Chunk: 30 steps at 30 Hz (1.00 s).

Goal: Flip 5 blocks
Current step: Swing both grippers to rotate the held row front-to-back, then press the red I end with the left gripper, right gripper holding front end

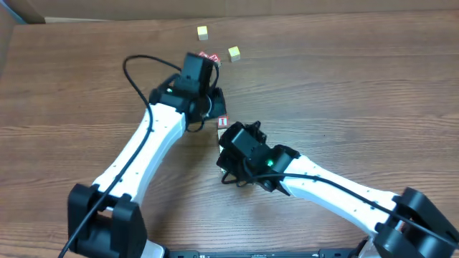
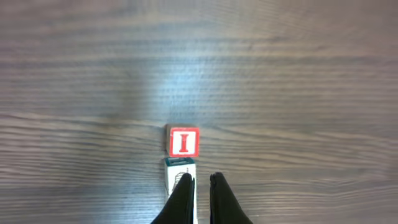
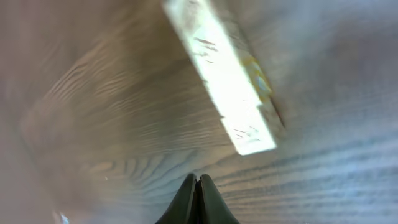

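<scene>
Both shut, empty — left gripper (image 2: 199, 182) at the blocks (image 2: 184, 142); right gripper (image 3: 198, 180) over the pale blocks.

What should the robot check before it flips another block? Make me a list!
1. Left claw empty: ok, shut on nothing.
2. Right claw empty: ok, shut on nothing.
3. Claws open enough to grab: not ok, both are shut.
4. Red-bordered I block free of the left claw: ok, it sits just ahead.
5. Green-topped block clear of the left claw: ok, but cannot tell how high the claw is over it.
6. Faces on the row of pale blocks readable: cannot tell, too blurry.
</scene>
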{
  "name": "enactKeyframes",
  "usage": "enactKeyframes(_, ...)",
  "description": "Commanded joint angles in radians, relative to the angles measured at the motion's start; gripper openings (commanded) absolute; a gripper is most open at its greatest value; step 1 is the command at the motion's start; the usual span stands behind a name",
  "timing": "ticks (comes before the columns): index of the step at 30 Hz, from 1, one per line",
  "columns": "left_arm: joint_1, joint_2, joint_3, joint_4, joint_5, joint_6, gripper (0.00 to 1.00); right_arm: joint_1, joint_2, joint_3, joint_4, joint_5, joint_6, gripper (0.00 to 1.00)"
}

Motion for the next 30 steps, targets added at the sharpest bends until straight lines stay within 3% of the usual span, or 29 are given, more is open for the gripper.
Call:
enactKeyframes(1,0.043,-0.018,0.081,-0.04,-0.007,0.015,0.04,-0.002,-0.034,0.067,-0.041,0.048,-0.2,0.04)
enactKeyframes(7,0.069,0.011,0.177,-0.111,-0.021,0.075,0.04,-0.002,-0.034,0.116,-0.135,0.1,-0.276,0.04)
enactKeyframes(12,0.067,0.16,0.333,-0.228,-0.033,0.103,0.04,-0.002,-0.034,0.117,-0.204,0.123,-0.294,0.04)
enactKeyframes(17,0.064,0.298,0.373,-0.189,0.053,0.121,0.04,-0.001,-0.016,0.093,-0.246,0.123,-0.267,0.04)
enactKeyframes(24,0.062,0.435,0.373,-0.125,0.142,0.12,0.04,-0.002,0.07,0.035,-0.146,0.131,-0.26,0.04)
enactKeyframes(30,0.052,0.502,0.373,-0.121,0.144,0.12,0.04,-0.002,0.098,0.035,-0.132,0.159,-0.262,0.04)
